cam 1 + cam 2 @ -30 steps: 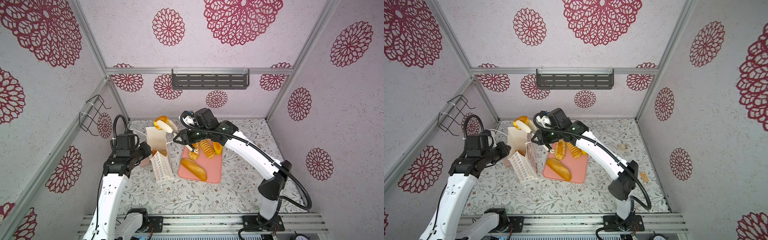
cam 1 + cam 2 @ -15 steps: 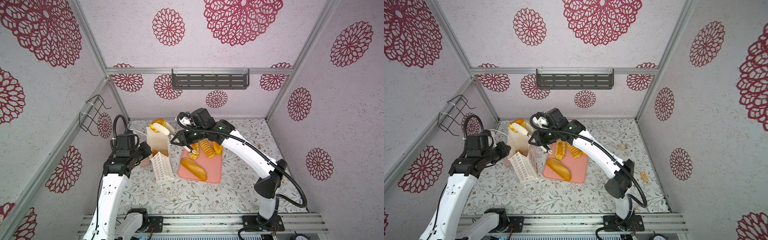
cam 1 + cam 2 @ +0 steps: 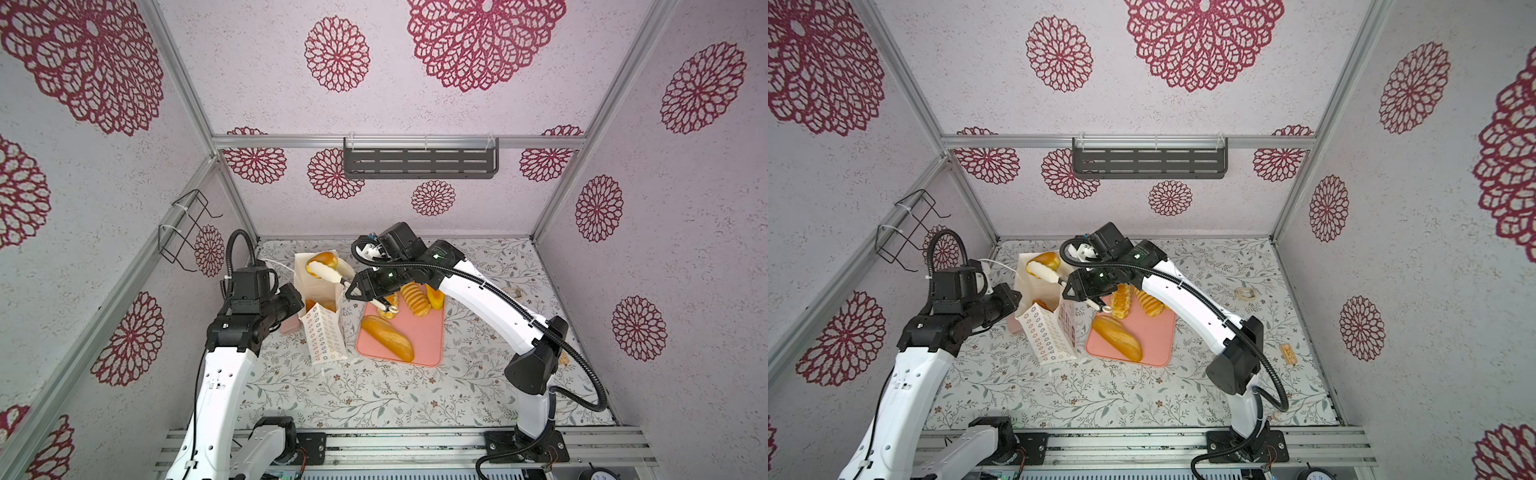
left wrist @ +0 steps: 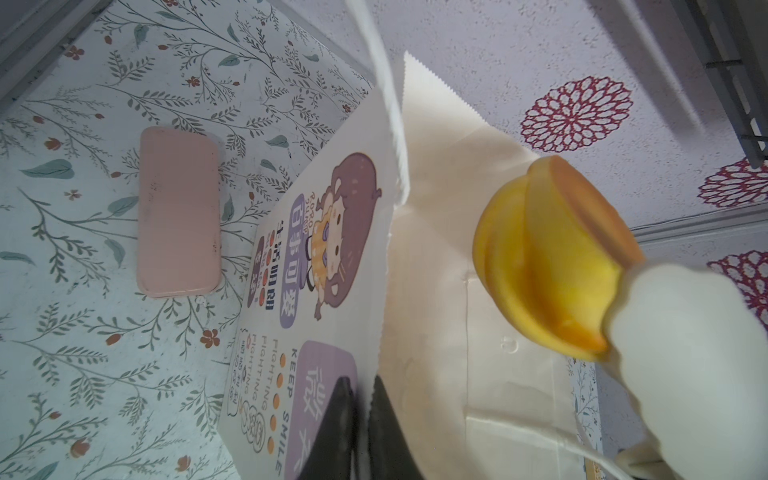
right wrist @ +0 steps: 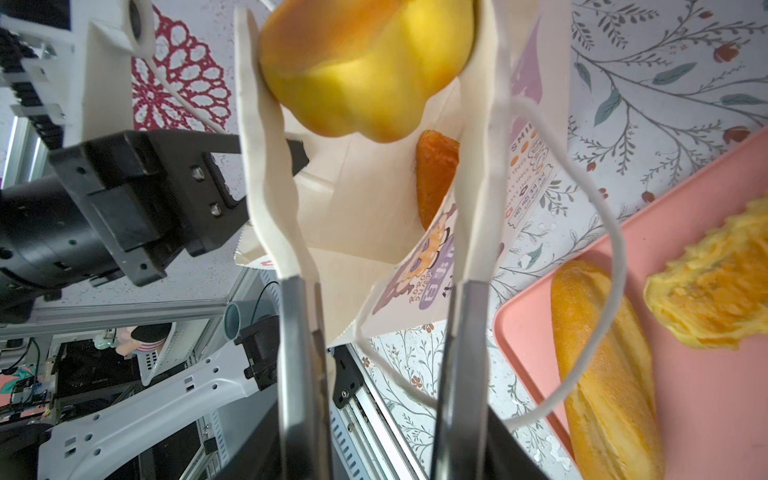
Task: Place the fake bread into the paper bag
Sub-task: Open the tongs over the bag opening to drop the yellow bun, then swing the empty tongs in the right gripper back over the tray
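The paper bag stands upright left of the pink tray. My left gripper is shut on the bag's rim and holds its mouth apart. Over that mouth my right gripper is opening its long white fingers around a round fluted bun. An orange pastry lies inside the bag. A long loaf, ridged loaves and a braided pastry lie on the tray.
A small flat pink slab lies on the table left of the bag, by the left arm. The bag's cord handle loops past my right finger. A grey shelf hangs on the back wall, a wire rack on the left wall.
My right gripper has carried the bun lower, over the bag's mouth. The left gripper has kept its hold on the rim.
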{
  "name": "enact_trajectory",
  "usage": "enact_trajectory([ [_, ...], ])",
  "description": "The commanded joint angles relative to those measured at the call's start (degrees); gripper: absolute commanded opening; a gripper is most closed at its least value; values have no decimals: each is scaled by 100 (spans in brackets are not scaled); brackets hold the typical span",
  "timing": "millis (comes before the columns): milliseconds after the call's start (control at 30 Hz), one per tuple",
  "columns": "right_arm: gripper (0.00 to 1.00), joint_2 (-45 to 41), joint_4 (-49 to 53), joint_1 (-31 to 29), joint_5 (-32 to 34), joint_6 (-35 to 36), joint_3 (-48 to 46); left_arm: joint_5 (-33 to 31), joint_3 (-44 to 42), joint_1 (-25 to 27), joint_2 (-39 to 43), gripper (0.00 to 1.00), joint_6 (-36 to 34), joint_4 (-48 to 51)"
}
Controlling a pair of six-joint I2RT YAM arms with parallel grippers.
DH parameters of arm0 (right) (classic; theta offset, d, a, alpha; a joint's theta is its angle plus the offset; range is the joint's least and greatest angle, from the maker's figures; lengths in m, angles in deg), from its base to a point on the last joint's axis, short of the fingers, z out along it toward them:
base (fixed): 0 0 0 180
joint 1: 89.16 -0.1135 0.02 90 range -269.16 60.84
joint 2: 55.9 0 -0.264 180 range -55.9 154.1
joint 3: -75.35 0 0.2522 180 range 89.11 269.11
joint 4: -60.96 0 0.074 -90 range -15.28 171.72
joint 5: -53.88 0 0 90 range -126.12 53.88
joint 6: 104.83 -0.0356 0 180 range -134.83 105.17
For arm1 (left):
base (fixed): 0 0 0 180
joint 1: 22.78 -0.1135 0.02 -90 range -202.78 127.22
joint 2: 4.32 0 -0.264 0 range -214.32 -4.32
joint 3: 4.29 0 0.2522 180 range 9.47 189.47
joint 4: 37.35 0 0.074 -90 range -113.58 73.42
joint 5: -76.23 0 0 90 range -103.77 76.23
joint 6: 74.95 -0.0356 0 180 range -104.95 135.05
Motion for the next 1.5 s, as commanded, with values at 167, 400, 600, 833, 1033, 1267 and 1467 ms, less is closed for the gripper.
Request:
enact_trajectory([
  [167, 60, -222, -231, -25, 8, 77, 222, 30, 28, 41, 41, 11, 6, -193],
  [400, 60, -298, -333, 28, 17, 19, 229, 28, 28, 41, 24, 11, 9, -200],
  [600, 57, -545, -541, 171, 26, -105, 233, 20, 53, 41, 6, 11, -18, -195],
  [833, 55, -1070, -582, 493, 192, -146, 185, 12, 131, 41, -62, 14, -44, -177],
  [1033, 54, -1877, -587, 999, 381, -118, -407, 5, 225, 36, -121, 16, -86, -154],
  [1267, 54, -2961, -427, 1573, 522, -39, -1695, -24, 356, 34, -164, 32, -122, -107],
  [1467, 54, -3513, -476, 1782, 523, -47, -2894, -77, 441, 36, -174, 56, -142, -58],
])
